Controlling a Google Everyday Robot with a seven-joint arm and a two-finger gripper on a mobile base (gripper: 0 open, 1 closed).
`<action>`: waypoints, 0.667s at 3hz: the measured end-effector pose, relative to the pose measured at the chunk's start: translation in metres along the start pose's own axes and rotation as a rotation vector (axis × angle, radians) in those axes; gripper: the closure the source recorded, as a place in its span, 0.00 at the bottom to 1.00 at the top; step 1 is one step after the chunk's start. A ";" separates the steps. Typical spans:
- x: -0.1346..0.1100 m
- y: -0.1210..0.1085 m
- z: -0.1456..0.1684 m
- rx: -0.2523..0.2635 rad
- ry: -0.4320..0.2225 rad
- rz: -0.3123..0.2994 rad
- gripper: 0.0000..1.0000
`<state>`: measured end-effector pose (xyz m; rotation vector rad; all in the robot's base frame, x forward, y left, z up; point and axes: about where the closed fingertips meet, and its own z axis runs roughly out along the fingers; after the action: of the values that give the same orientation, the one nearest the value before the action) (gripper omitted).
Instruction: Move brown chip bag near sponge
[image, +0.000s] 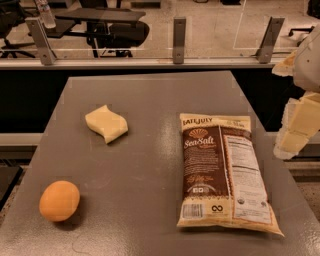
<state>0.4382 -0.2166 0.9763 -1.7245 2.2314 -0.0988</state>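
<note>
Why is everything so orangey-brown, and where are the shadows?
In the camera view, warm dim light tints the whole scene; the orange fruit casts a soft shadow at its lower right on the table; the sponge and the brown chip bag show only thin dark edges beneath them; the pincer hangs pale at the right edge, beside the bag.

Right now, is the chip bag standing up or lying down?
Lying flat: the brown chip bag rests label-up on the table. The hand hangs to its right, apart.
</note>
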 end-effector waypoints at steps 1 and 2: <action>0.000 0.000 -0.001 0.003 -0.001 -0.002 0.00; -0.003 0.000 0.004 -0.019 -0.012 -0.080 0.00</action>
<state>0.4402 -0.2128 0.9736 -1.8198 2.1624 -0.0855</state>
